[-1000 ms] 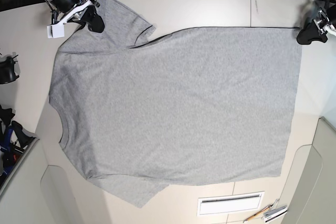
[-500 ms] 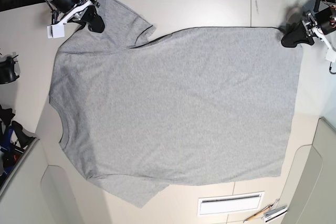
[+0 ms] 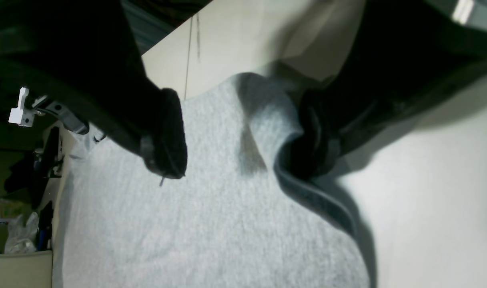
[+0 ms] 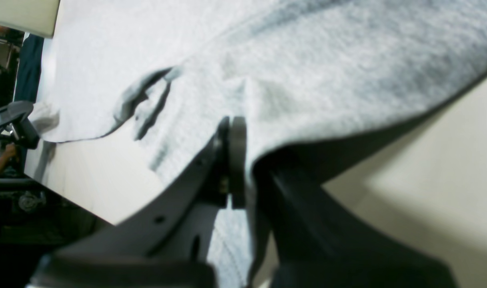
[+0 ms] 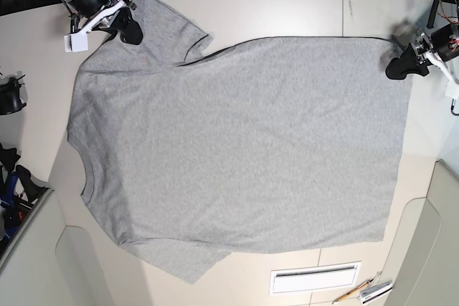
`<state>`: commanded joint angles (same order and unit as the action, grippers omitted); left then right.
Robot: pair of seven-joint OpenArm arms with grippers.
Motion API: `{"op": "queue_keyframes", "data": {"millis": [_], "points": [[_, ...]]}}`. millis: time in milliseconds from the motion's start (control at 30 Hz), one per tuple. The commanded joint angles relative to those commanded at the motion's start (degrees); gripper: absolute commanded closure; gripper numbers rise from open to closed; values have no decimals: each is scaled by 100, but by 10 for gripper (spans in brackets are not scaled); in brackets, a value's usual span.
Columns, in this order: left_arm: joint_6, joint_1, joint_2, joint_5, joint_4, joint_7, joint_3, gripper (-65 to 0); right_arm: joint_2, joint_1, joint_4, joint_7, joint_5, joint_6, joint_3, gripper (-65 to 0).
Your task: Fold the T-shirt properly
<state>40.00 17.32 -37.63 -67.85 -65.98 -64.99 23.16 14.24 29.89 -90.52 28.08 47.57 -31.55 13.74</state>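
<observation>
T-shirt (image 5: 237,148) lies flat on the table (image 5: 287,8). My right gripper (image 5: 128,28) pinches its sleeve; left gripper (image 3: 243,140) gapes, straddling the hem corner, readying a lengthwise fold.

A pale cream table (image 5: 287,8) carries the light grey T-shirt (image 5: 244,148), spread flat across its middle; at about five o'clock lie a white slotted vent plate (image 5: 315,278) and a small clip (image 5: 373,290)

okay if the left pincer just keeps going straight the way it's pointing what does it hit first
Most likely the T-shirt itself: the left pincer stands open over the hem corner, one finger already tucked under the lifted edge. Depth is hard to judge here.
</observation>
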Motion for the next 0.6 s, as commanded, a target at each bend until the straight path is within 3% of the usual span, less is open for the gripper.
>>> {"op": "queue_keyframes", "data": {"millis": [100, 133, 267, 300, 433, 500, 600], "points": [[0, 0, -2, 0, 0, -11, 0, -457, 0, 0, 0, 0, 0, 2, 0, 0], [0, 0, -2, -4, 0, -11, 0, -412, 0, -2, 0, 0, 0, 2, 2, 0], [0, 0, -2, -114, -2, 50, 0, -46, 0, 0, 0, 0, 0, 0, 2, 0], [0, 0, -2, -116, -2, 96, 0, 0, 0, 0, 0, 0, 0, 0, 2, 0], [0, 0, -2, -111, -2, 111, 0, 0, 0, 0, -2, 0, 0, -20, 2, 0], [0, -2, -2, -127, 0, 118, 0, 0, 0, 0, -4, 0, 2, -155, 2, 0], [0, -2, -2, -225, -2, 118, 0, 0, 0, 0, -4, 2, 136, -151, 2, 0]]}}
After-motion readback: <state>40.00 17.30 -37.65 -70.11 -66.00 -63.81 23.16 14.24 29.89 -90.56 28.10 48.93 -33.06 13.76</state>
